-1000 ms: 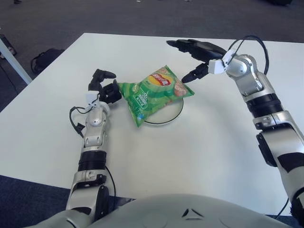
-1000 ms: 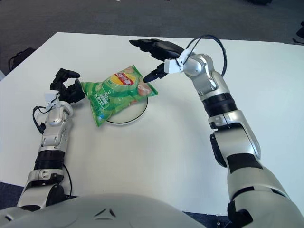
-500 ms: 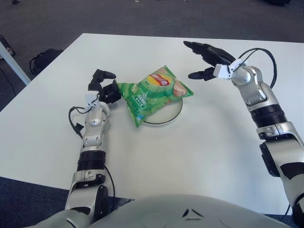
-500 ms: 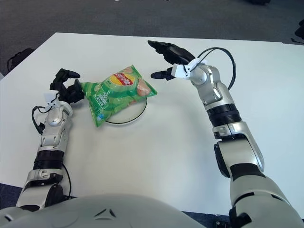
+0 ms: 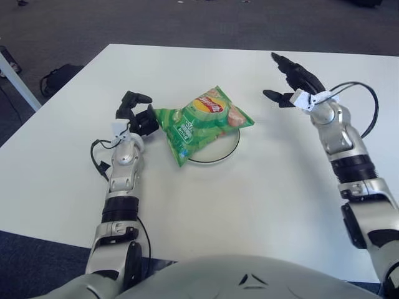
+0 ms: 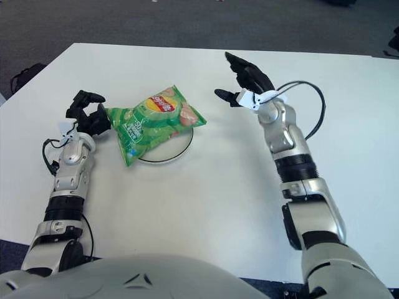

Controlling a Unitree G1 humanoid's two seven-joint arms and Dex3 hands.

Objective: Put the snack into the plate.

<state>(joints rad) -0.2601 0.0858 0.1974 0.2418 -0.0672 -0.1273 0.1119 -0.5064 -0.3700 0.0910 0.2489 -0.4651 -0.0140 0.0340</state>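
Green and shiny, the chip bag (image 5: 201, 123) is lying across the white plate (image 5: 229, 147) on the white table (image 5: 262, 187), with most of its body over the plate and its lower left corner hanging over the rim toward the table. The right hand (image 5: 298, 85) is moving away from it: one second ago its fingers were just beside the right end of the bag, half a second ago they were already apart from it, and now the hand is well apart, to the right and further back, with fingers spread and holding nothing. The bag itself is not shifting between the pictures, so the release seems to be finished.

The left hand (image 5: 136, 115) is staying at the left end of the bag, with curled fingers close against its edge; whether they are pinching the foil or only touching it, I cannot tell.

In my judgement the snack is already placed, and what is remaining is that the right arm is retreating, while the left is staying still.
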